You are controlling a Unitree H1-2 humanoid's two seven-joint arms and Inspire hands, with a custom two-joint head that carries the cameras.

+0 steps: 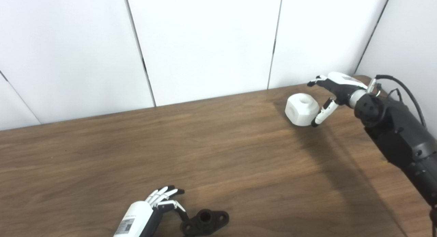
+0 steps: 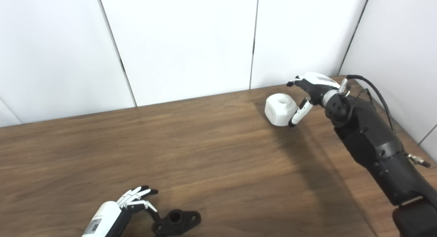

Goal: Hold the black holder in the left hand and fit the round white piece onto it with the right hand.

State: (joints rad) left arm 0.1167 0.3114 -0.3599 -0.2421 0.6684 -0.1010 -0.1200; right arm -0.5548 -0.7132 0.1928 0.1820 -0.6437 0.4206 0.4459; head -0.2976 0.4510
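Left hand (image 1: 160, 204) — at the near edge of the wooden table (image 1: 205, 155), fingers spread and holding nothing, its thumb tip touching or just beside the black holder (image 1: 205, 222), which lies flat on the table to the hand's right. Round white piece (image 1: 302, 109) — far across the table from the holder, near the back right corner, resting on the wood with its hole facing up. Right hand (image 1: 333, 92) — just right of the white piece, fingers apart and curved around it, thumb against its right side, not yet clasping it.
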